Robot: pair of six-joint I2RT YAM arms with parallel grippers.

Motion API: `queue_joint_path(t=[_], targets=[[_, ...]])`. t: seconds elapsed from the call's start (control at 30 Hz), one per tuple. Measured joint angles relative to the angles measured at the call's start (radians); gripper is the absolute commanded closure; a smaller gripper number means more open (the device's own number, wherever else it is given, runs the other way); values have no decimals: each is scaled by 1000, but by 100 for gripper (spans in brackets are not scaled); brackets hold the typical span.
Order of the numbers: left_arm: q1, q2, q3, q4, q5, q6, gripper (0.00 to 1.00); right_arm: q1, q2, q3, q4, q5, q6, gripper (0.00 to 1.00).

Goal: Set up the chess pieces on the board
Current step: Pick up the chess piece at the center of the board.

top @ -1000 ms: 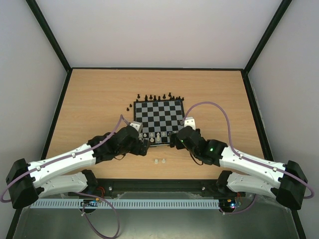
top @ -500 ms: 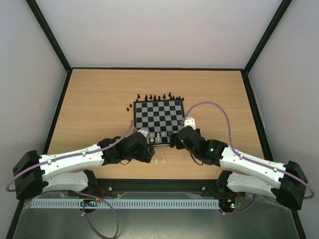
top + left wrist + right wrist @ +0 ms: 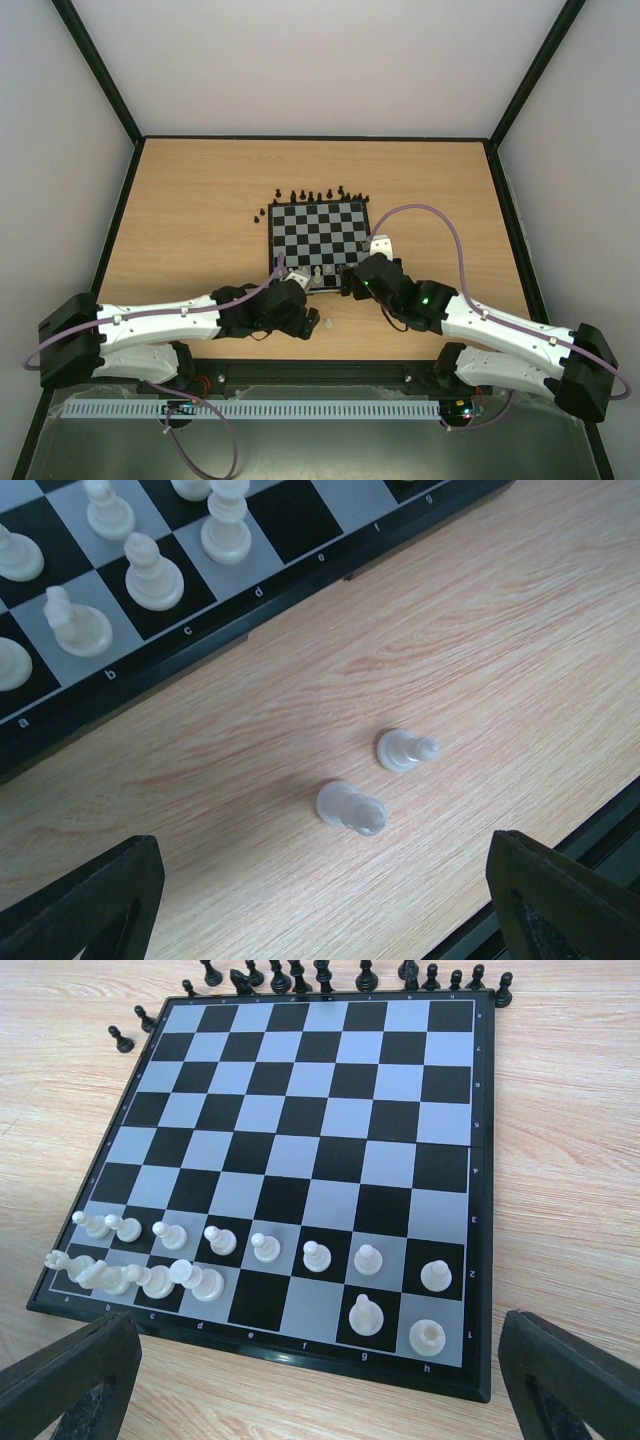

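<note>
Wooden table [image 3: 500, 630] at the front now under the left gripper [image 3: 320, 880], swung off the board [image 3: 340, 1150] corner within the last second to hover over two loose pieces [image 3: 351, 808], cream, just beside each other. Jaws wide apart, a shade narrower than before, gripping nothing. Right gripper [image 3: 310, 1360] unmoved at the near edge, jaws fully apart, empty. White pieces [image 3: 263, 1247] ranked on the two near rows, seemingly two back squares bare. Black pieces [image 3: 323, 975] off the far edge. Probably about to lift a loose one for a gap
</note>
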Motion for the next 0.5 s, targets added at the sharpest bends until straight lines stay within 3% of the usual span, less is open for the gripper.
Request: queue_joint_path(t=[0.5], targets=[[-36, 18, 29, -8, -36, -12, 9, 0, -13, 0, 0, 0, 0, 1]])
